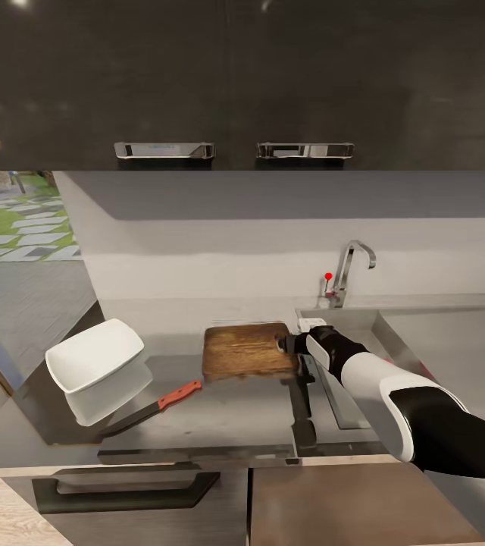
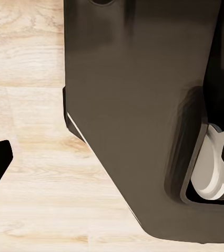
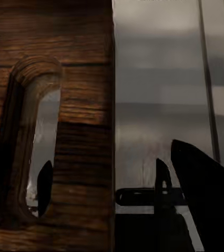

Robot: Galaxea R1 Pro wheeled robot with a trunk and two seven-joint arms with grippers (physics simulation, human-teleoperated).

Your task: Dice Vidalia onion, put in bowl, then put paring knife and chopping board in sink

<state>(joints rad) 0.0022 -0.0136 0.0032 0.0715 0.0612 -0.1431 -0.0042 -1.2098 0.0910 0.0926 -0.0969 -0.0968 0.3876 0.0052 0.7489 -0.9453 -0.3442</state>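
i see my right gripper (image 1: 286, 345) at the chopping board (image 1: 244, 351) handle end beside the sink (image 1: 455, 341), can't tell if clamped; paring knife (image 1: 155, 407) and bowl (image 1: 95, 354) lie beyond the board's far end

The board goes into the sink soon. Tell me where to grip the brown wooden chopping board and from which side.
Grip the brown wooden chopping board at its sink-side end, one finger through the handle hole. That end lies flat beside the right gripper.
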